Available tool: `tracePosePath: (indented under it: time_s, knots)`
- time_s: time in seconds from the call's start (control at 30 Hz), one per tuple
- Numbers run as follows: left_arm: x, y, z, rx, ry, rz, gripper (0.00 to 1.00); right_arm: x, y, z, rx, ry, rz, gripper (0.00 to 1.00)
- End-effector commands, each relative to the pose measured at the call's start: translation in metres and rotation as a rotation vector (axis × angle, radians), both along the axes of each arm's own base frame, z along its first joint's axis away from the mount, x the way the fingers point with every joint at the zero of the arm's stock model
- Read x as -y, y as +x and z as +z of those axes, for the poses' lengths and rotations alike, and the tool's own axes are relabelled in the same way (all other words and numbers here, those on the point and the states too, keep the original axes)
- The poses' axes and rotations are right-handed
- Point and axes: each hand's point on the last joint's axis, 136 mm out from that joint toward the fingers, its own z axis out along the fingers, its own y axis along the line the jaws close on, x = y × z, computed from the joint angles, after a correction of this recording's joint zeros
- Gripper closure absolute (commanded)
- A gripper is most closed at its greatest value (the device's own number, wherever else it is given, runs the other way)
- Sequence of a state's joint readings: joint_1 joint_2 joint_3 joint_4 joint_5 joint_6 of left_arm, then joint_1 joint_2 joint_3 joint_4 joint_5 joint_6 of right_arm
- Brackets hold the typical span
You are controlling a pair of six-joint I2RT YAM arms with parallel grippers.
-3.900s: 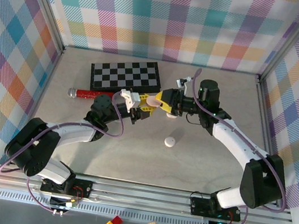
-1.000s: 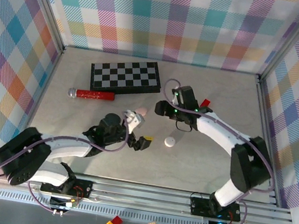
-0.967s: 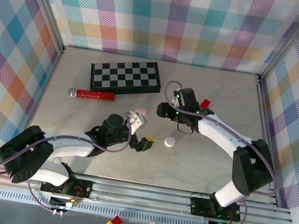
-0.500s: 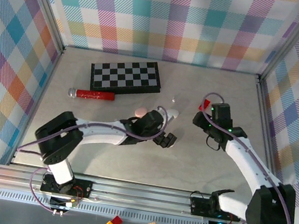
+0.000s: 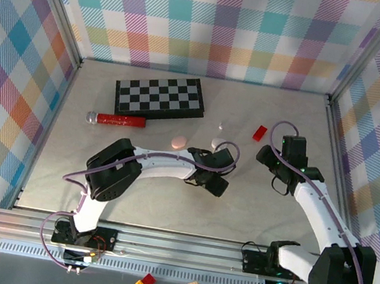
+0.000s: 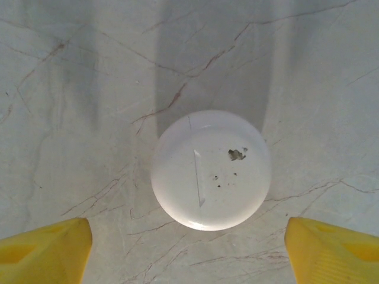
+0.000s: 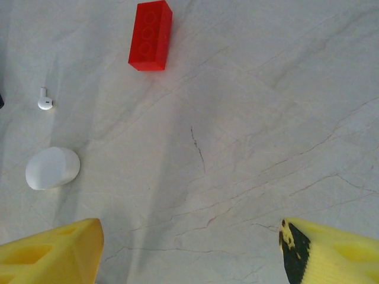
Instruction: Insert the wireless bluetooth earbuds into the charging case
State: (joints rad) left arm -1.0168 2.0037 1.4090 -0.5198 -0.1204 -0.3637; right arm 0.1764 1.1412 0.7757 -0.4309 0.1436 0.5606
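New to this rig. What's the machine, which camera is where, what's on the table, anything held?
Two robot arms bolted at the table's near edge, each ending in a two-finger gripper. The wide picture is from above and behind; the other two come from a camera on each wrist, looking down. The left gripper hangs open over a round white case, not touching it; the right gripper is open too, holding nothing. On the table: a chessboard, a red brick, an earbud, a second white case, a pink disc.

Pastel plaid walls (image 5: 217, 23) enclose a pale, veined marble-look tabletop (image 5: 129, 201), with aluminium rails (image 5: 181, 241) along its near edge.
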Motion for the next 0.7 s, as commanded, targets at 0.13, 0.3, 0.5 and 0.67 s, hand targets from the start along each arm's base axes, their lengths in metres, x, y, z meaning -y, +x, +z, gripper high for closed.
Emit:
tracePosePath:
  time_s: [0.13,0.3,0.5,0.67]
  knots:
    - [0.013,-0.006,-0.003,-0.065,-0.033,0.000,0.23,-0.005,-0.006,-0.004,-0.014,0.035,0.020,0.23]
    - [0.018,-0.001,-0.007,-0.061,-0.040,0.005,0.27,-0.005,-0.005,-0.002,-0.012,0.029,0.031,0.23]
    - [0.024,0.004,-0.017,-0.067,-0.043,0.006,0.27,-0.011,-0.005,-0.001,-0.019,0.053,0.053,0.24]
    - [0.026,0.010,-0.016,-0.049,-0.052,0.012,0.33,-0.013,-0.007,-0.002,-0.029,0.065,0.059,0.25]
